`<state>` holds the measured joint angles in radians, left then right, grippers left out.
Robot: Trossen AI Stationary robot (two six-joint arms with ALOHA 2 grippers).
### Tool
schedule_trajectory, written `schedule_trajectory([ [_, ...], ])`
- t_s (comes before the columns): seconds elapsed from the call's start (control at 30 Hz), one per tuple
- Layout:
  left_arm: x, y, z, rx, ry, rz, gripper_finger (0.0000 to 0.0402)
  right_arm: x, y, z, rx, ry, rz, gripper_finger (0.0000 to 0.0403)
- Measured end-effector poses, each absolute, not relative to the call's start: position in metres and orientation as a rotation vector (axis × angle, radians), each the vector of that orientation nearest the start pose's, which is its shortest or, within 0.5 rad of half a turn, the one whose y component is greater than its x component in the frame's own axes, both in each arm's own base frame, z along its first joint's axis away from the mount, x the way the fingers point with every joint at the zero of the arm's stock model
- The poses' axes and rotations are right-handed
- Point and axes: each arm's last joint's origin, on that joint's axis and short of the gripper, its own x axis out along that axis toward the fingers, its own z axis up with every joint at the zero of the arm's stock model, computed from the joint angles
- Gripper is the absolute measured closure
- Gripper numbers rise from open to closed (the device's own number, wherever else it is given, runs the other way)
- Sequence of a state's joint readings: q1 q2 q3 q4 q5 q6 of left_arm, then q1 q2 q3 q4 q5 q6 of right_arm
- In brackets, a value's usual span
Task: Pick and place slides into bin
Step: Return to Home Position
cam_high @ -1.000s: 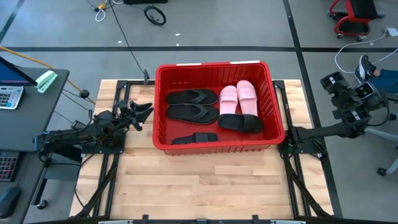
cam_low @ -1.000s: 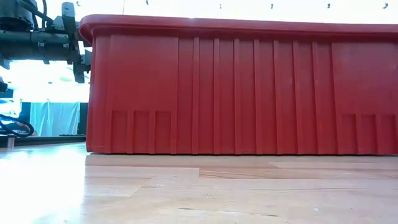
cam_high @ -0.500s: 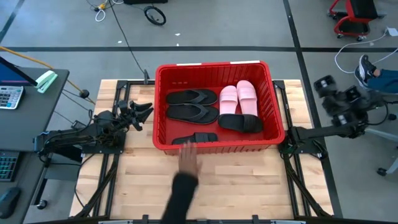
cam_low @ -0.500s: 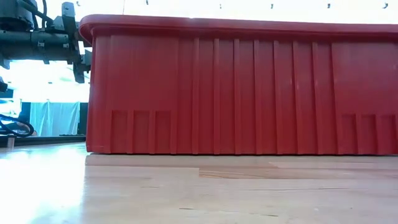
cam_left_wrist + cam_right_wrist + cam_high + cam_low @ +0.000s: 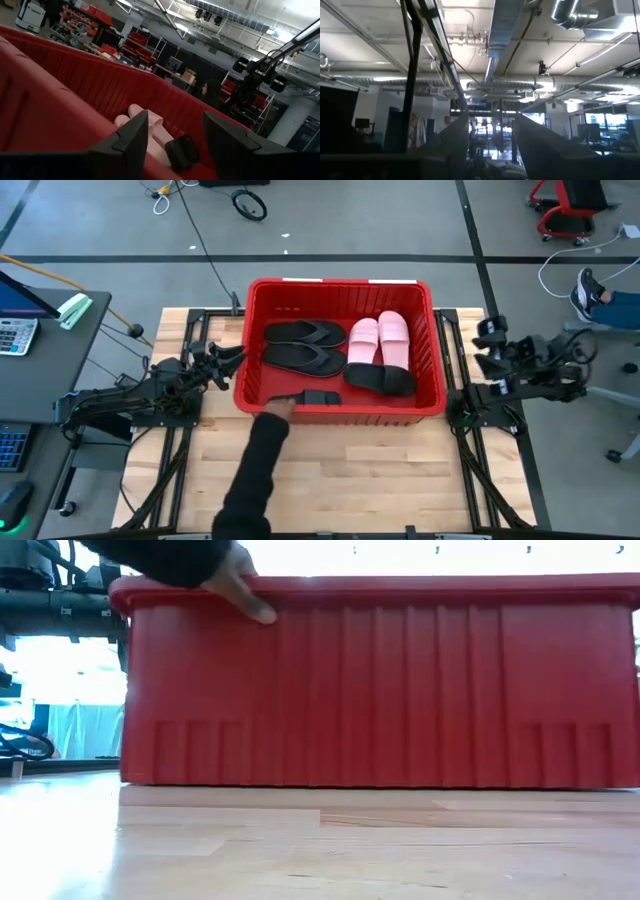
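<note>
An industrial workshop: exposed ceiling ducts (image 5: 580,19), stocked shelving (image 5: 82,22), concrete floor (image 5: 350,225).

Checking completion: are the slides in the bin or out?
In. High view shows pink slides, flip-flops and black slides inside the red bin; none on the table.

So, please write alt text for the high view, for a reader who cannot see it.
A person's hand in a dark sleeve grips the near rim of a red bin holding pink slides, black slides and black flip-flops on a wooden table. The left end effector waits beside it; the right end effector is moving.
</note>
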<state>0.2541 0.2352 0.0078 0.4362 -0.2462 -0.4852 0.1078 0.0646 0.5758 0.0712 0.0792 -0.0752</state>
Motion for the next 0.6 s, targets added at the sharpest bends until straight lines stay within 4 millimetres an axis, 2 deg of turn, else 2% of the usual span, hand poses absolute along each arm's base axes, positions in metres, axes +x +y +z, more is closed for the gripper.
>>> schedule_trajectory([
  [0.17,0.104,0.034,0.189,-0.47,-0.336,0.441,0.0204,0.043,0.001,0.32,0.007,-0.622,-0.042,0.0238],
  [0.43,0.104,0.034,0.189,-0.47,-0.336,0.439,0.0209,0.059,0.001,0.29,0.073,-0.658,-0.082,0.0238],
  [0.6,0.104,0.034,0.189,-0.471,-0.335,0.439,0.0209,0.072,0.002,0.256,0.095,-0.684,-0.075,0.0238],
])
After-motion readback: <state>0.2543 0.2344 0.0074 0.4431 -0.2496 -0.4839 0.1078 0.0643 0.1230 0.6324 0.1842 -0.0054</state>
